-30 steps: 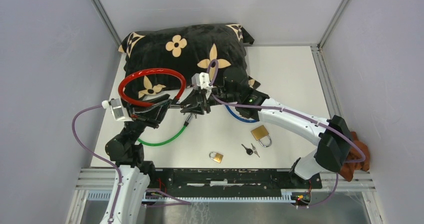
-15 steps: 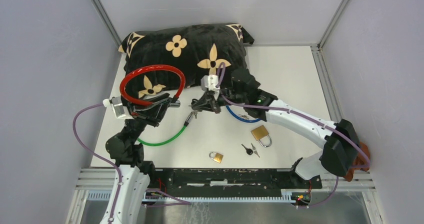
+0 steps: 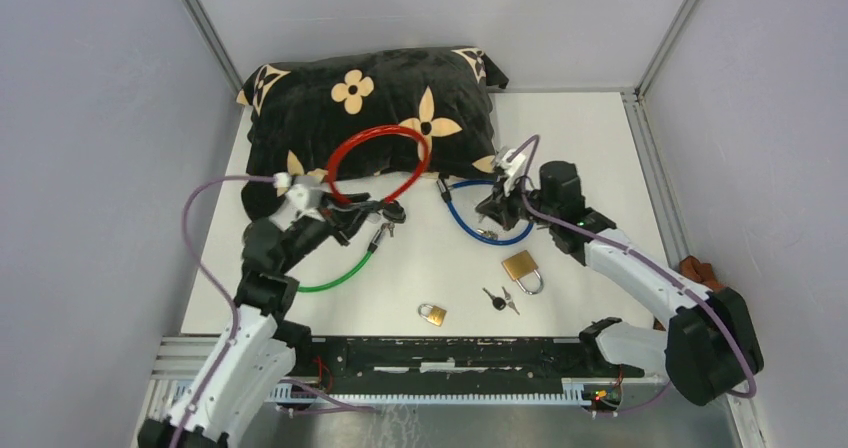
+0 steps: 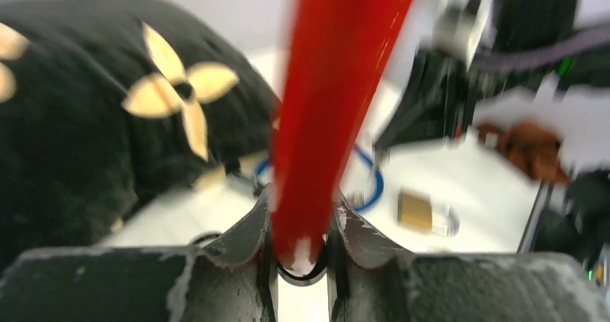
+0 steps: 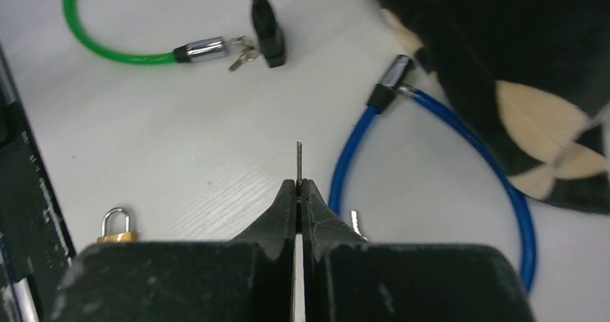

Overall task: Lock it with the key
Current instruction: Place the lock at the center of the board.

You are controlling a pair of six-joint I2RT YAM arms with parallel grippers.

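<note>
Left wrist: red cable (image 4: 337, 85) blurry, mostly off-frame.

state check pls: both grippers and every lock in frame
left gripper: shut on red cable lock
right gripper: shut on key
red cable lock: held up in the air; cannot tell if fastened
green cable lock: lying down, metal end free, keys at it
blue cable lock: lying down, closed, ends joined
small padlock: flat, shackle looks shut
large padlock: flat, shackle state unclear
</note>
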